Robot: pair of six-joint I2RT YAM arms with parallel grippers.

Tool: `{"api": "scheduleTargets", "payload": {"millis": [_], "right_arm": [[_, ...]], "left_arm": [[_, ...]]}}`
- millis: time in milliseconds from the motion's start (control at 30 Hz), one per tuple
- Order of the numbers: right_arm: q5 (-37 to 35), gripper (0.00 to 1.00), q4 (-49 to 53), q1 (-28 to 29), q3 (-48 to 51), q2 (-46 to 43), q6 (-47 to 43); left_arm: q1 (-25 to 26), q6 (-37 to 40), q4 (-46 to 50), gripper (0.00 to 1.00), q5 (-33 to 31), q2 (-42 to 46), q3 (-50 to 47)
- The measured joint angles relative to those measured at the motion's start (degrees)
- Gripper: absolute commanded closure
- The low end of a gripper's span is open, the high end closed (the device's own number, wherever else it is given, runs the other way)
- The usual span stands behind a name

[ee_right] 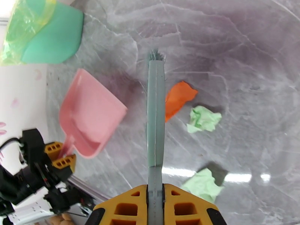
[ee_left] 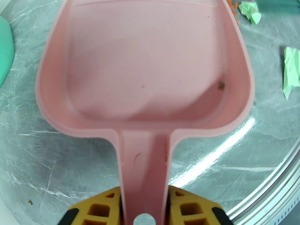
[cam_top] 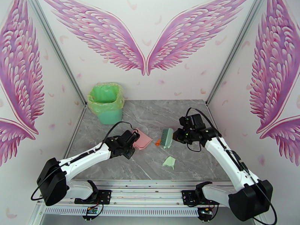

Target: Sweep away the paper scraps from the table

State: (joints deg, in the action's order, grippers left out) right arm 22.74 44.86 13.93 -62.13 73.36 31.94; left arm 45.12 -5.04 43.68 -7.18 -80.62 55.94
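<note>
A pink dustpan (ee_left: 146, 64) takes up the middle, its open mouth toward 12 o'clock and its handle running down to 6 o'clock. There the yellow fingers (ee_left: 97, 210) of the left claw (ee_left: 144, 209) press against both sides of the handle. A small dark speck (ee_left: 221, 85) sits inside the pan toward 3 o'clock. The pan is seen against a grey marble tabletop (ee_left: 56, 165). Pale green paper scraps (ee_left: 250, 11) lie at 1 and 2 o'clock, with tiny orange bits (ee_left: 234, 4) beside the pan's rim. A mint-green object (ee_left: 4, 49) is cut off at 9 o'clock. A silver rail (ee_left: 270, 195) crosses at 4 o'clock.
</note>
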Motion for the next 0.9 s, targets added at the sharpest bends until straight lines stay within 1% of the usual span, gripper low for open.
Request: {"api": "scheduleTargets", "payload": {"millis": [133,267,333,433,667,900], "right_arm": [[0.6,1.0,-5.8,0.0,0.0,5.6,3.9],[0.4,1.0,-8.5,0.0,0.0,9.1,5.4],[0.1,1.0,-9.2,0.0,0.2,9.8,5.6],[-0.3,1.0,-9.8,0.0,1.2,10.0,5.5],[-2.7,1.0,-9.2,0.0,4.4,9.4,3.9],[-4.7,1.0,-3.7,0.0,4.7,3.6,0.2]], "left_arm": [[0.2,2.3,2.0,1.0,1.9,-1.8,0.1],[0.3,3.8,2.4,0.99,3.0,-1.9,0.1],[0.3,4.5,2.4,0.96,3.2,-2.0,0.1],[0.3,5.6,2.1,0.94,3.4,-2.9,0.1],[0.3,7.5,0.6,0.94,4.1,-7.0,0.1],[0.4,8.3,-0.9,0.94,4.7,-9.4,1.1]]}}
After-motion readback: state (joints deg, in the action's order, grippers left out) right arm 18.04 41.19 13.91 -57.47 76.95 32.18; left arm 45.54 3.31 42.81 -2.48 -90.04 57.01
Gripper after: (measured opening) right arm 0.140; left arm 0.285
